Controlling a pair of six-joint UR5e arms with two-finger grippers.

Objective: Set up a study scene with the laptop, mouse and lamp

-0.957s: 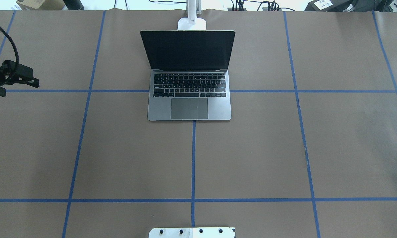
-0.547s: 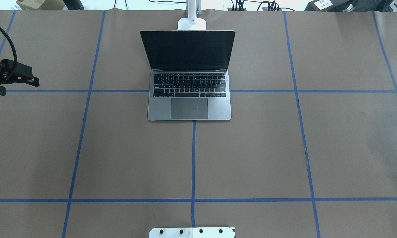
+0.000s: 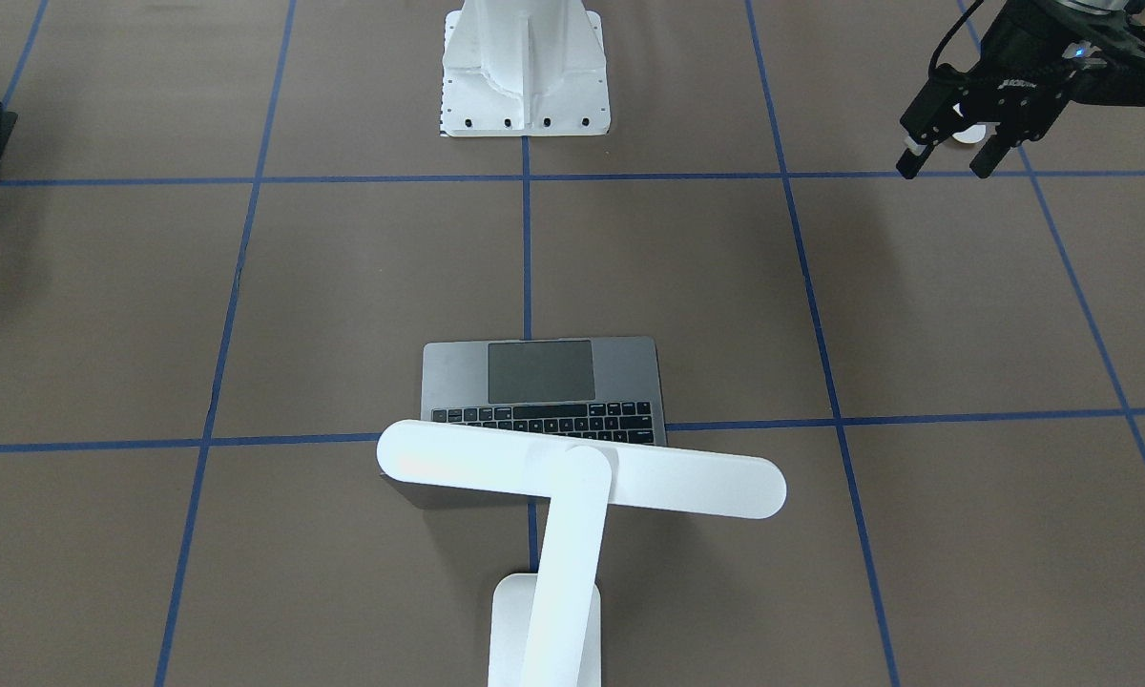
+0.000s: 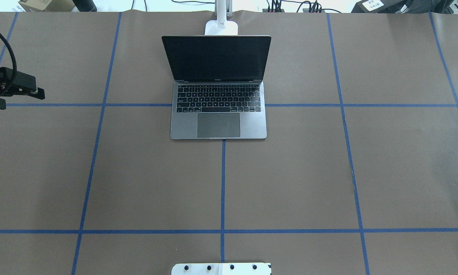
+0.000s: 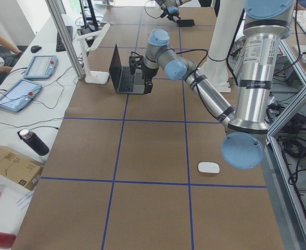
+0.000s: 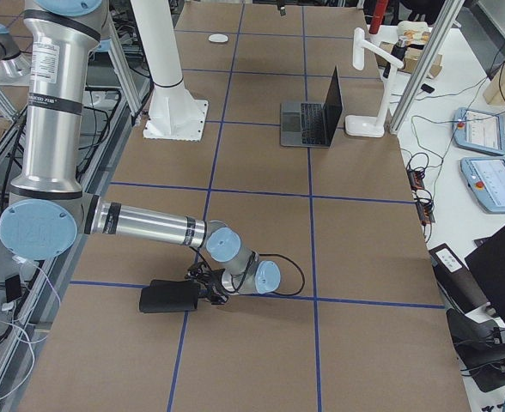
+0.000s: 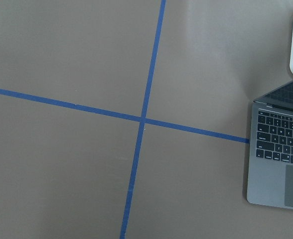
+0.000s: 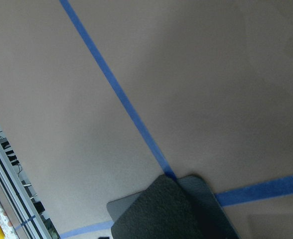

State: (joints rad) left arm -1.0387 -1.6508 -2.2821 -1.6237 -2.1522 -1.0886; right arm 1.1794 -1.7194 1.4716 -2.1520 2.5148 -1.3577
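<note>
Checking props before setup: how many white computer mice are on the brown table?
1. The mouse lies at the robot-left end of the table, far from the laptop; another could be hidden.

**Left arm** (image 5: 210, 96): silver-grey tubular links. Round grey joint housings closed with pale blue caps (image 5: 241, 151). Small printed markings (image 5: 255, 52) in a column on the thickest link.

**Cable** (image 4: 11, 55): black, with a braided sheath, running to the left wrist.

**Left gripper** (image 3: 945, 164): black, blocky housing with two straight black fingers. Faint white lettering (image 3: 1011, 84) on the body. One small blue light (image 3: 1076, 50) on the wrist piece behind it.

**Right arm** (image 6: 149, 227): the same silver tubes and pale blue joint caps. A thin black wrist cable (image 6: 297, 276) forms a loop.

**Pedestal** (image 3: 525, 57): white and ribbed, on a square base plate. A row of dark bolts (image 3: 508, 122) runs along the plate's edge.
</note>
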